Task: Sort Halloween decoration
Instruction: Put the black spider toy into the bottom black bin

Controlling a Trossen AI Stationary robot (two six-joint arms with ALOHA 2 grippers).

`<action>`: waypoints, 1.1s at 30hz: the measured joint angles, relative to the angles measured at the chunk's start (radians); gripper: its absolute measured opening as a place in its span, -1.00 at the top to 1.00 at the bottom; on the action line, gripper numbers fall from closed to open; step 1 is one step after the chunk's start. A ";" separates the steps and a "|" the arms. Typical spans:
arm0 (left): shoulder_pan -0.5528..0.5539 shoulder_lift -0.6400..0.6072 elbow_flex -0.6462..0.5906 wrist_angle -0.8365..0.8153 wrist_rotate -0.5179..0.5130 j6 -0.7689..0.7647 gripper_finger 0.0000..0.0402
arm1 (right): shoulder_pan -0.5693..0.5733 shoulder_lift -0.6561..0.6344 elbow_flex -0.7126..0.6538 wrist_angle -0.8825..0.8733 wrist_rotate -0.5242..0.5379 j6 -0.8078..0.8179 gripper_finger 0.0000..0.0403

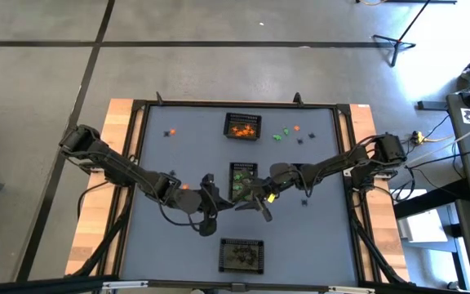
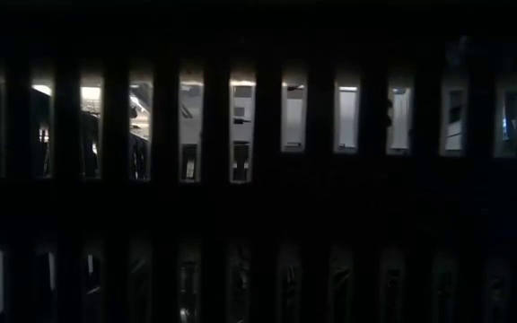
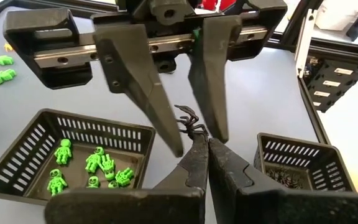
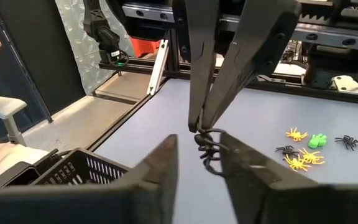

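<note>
Your right gripper straddles the black spider pinched by the left gripper.

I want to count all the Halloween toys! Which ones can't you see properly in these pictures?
- Low view: almost everything. A dark slotted wall fills the picture.
- High view: the black spider is lost where the arms meet, and the toys in the baskets are too small to count.
- Left wrist view: the far basket is partly hidden by the left gripper, and its dark contents blur together.
</note>
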 joint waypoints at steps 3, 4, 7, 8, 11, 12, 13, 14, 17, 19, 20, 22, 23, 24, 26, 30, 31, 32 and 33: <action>0.000 0.000 0.000 -0.001 0.000 0.000 1.00 | 0.000 0.000 0.000 -0.001 0.000 -0.002 0.71; 0.000 0.000 0.000 -0.001 0.001 0.000 1.00 | 0.000 0.000 0.000 -0.002 0.000 -0.002 0.80; 0.000 0.000 0.000 -0.002 0.005 0.000 1.00 | 0.000 0.000 0.000 -0.007 0.000 -0.002 0.96; 0.000 0.000 0.000 -0.002 0.008 0.000 1.00 | 0.000 0.000 0.000 -0.007 0.000 -0.002 0.95; 0.000 0.000 0.000 -0.001 0.010 0.002 0.97 | 0.000 0.000 0.000 -0.007 0.000 -0.002 0.89; 0.000 0.000 0.000 -0.002 0.019 0.008 0.95 | 0.000 0.000 0.000 -0.007 0.000 -0.002 0.89; 0.000 0.000 0.000 -0.002 0.030 0.020 0.90 | 0.000 0.000 0.000 -0.007 0.000 -0.002 0.90; 0.000 -0.001 0.000 -0.002 0.035 0.031 0.85 | 0.000 0.000 0.000 -0.009 -0.005 -0.002 0.92; 0.000 -0.027 0.000 -0.018 0.036 0.044 0.68 | 0.001 -0.004 0.000 -0.016 -0.048 0.012 0.97; -0.002 -0.055 0.000 -0.035 0.028 0.056 0.56 | 0.016 -0.010 -0.001 -0.014 -0.076 0.040 0.96; -0.004 -0.067 0.000 -0.035 0.025 0.060 0.51 | 0.027 -0.011 0.000 -0.010 -0.079 0.049 0.94; -0.007 -0.089 0.000 -0.040 0.007 0.075 0.42 | 0.059 -0.010 0.008 -0.025 -0.081 0.051 0.91; -0.007 -0.098 0.000 -0.040 -0.001 0.085 0.39 | 0.078 -0.009 0.020 -0.041 -0.081 0.049 0.91; -0.008 -0.106 0.000 -0.039 -0.003 0.088 0.37 | 0.100 -0.009 0.038 -0.063 -0.070 0.044 0.90; -0.011 -0.115 0.000 -0.039 -0.025 0.088 0.35 | 0.147 -0.002 0.079 -0.131 -0.017 0.026 0.90; -0.043 -0.111 -0.002 -0.031 -0.136 0.087 0.34 | 0.253 0.039 0.156 -0.297 0.112 0.002 0.90; -0.056 -0.109 -0.009 -0.016 -0.179 0.088 0.34 | 0.279 0.050 0.172 -0.326 0.137 0.001 0.90; -0.071 -0.109 -0.021 -0.001 -0.225 0.089 0.34 | 0.301 0.061 0.185 -0.345 0.154 0.001 0.90; -0.088 -0.109 -0.035 0.016 -0.265 0.093 0.35 | 0.321 0.078 0.200 -0.352 0.169 0.001 0.90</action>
